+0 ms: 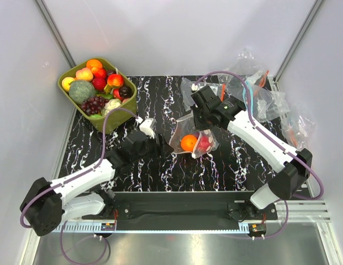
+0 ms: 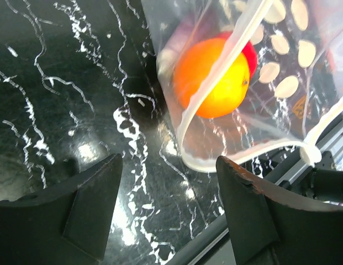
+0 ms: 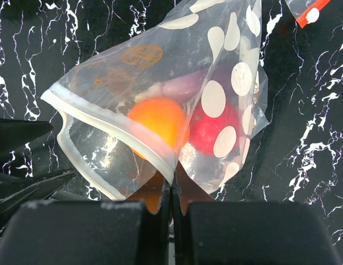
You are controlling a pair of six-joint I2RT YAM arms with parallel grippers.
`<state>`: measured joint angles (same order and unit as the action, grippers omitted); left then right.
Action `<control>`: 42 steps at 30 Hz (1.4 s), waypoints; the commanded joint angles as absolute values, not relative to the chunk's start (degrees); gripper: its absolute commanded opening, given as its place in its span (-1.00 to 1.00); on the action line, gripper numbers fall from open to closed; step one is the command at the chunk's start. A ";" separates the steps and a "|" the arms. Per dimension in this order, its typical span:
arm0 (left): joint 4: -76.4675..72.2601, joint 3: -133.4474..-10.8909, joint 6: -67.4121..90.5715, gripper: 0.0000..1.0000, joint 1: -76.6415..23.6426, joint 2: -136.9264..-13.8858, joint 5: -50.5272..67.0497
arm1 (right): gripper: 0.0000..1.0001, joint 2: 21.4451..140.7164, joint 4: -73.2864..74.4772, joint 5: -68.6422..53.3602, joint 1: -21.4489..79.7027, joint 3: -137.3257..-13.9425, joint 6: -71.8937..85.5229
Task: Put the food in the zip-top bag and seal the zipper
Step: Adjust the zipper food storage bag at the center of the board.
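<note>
While zip-top bag [image 1: 193,141] sits at centre of table [image 1: 160,99], orange piece [image 2: 212,77] and red piece [image 3: 212,130] inside, zipper [image 3: 110,128] is pinched by closed right gripper [image 3: 172,187]. Left gripper [image 2: 168,165] is spread, empty, beside gaping mouth. Strip best clamped at one end, then pressed along toward held point.

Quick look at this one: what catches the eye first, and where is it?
A clear dotted bag lies mid-table with an orange and a red fruit inside. Its mouth gapes while the right fingers pinch its edge strip. The left fingers are open just beside that mouth. In the far left corner, a green tub is heaped with bright fruit and vegetables.
</note>
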<state>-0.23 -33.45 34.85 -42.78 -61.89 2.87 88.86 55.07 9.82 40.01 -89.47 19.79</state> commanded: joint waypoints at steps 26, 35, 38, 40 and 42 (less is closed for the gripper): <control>-8.96 -50.70 46.84 -1.00 -35.35 -66.61 25.20 | -1.00 89.30 57.39 5.46 39.99 -90.26 17.67; 1.83 -57.39 40.53 -1.00 -30.41 -72.95 28.83 | -1.00 86.40 61.08 10.45 39.99 -92.63 17.49; 10.27 -60.46 36.05 -1.00 -30.50 -72.60 25.67 | -1.00 85.69 61.79 11.16 39.99 -94.04 17.58; 13.34 -61.87 34.38 -1.00 -30.50 -72.07 24.97 | -1.00 85.87 61.00 11.16 39.99 -94.04 17.40; 14.23 -62.31 33.49 -1.00 -30.41 -71.55 24.61 | -1.00 87.00 60.82 11.60 39.99 -94.22 17.49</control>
